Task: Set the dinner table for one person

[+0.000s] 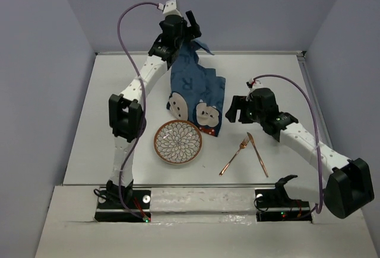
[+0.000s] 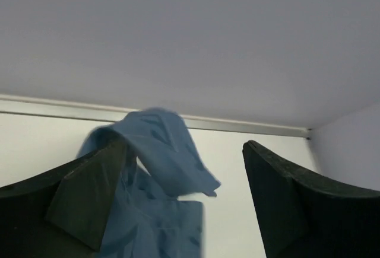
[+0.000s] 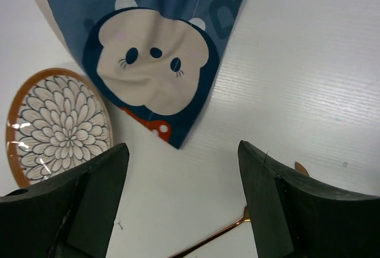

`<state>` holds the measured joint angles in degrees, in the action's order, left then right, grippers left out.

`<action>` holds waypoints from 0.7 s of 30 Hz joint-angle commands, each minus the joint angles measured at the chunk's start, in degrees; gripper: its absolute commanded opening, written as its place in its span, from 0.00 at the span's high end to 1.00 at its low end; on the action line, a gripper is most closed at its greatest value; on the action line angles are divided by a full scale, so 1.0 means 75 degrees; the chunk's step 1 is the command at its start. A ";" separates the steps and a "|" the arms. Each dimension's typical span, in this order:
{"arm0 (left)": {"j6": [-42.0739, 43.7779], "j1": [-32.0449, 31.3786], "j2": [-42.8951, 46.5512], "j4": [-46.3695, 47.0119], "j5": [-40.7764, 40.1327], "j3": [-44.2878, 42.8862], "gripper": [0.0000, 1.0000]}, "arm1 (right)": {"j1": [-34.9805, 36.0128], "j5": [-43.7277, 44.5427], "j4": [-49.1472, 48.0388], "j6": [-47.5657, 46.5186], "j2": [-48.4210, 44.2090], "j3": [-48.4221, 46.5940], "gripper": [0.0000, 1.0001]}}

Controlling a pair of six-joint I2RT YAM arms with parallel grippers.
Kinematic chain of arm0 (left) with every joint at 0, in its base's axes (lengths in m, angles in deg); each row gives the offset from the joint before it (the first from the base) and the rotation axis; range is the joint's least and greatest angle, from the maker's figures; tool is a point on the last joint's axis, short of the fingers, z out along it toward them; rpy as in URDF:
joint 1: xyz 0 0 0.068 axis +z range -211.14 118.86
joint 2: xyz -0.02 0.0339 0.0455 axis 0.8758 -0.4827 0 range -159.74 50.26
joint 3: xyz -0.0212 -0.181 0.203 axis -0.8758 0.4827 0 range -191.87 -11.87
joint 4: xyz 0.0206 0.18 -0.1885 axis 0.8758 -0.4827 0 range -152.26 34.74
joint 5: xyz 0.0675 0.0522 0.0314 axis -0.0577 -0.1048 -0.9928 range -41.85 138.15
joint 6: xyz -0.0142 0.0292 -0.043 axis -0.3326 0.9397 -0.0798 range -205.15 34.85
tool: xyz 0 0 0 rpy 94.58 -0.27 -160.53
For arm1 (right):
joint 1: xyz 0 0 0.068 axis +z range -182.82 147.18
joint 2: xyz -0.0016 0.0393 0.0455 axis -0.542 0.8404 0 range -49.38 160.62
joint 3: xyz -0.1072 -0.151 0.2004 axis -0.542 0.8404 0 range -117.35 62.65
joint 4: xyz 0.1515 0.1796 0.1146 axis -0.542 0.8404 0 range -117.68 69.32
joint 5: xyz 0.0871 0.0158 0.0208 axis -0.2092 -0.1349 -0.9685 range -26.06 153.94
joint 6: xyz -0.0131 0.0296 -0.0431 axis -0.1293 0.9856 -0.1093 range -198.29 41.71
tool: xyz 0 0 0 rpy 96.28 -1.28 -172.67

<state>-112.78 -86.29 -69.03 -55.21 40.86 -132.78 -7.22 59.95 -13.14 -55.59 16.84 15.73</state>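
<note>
The left claw point(image 2: 184, 145) is held open at the cloth's point(image 2: 163, 145) far end. The right claw point(image 3: 183, 148) is held open over the bench point(image 3: 309, 62).

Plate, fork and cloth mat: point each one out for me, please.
plate point(image 1: 178, 142), top external view, centre of the floral pattern.
fork point(image 1: 232, 159), top external view, middle of the handle.
cloth mat point(image 3: 151, 62), right wrist view, pale cartoon face.

Top view high above dinner table point(image 1: 279, 68); wrist views close; all share blue mat point(image 1: 189, 83)
</note>
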 commanded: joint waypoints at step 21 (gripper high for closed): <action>-0.1095 0.1946 0.3541 0.1899 0.0338 0.8028 0.13 | 0.1777 0.1399 -0.1271 0.0712 0.2808 -0.0331 0.27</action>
<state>-114.47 -69.89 -43.63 -48.21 37.65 -83.66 5.55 66.02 -19.52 -51.90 38.04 15.54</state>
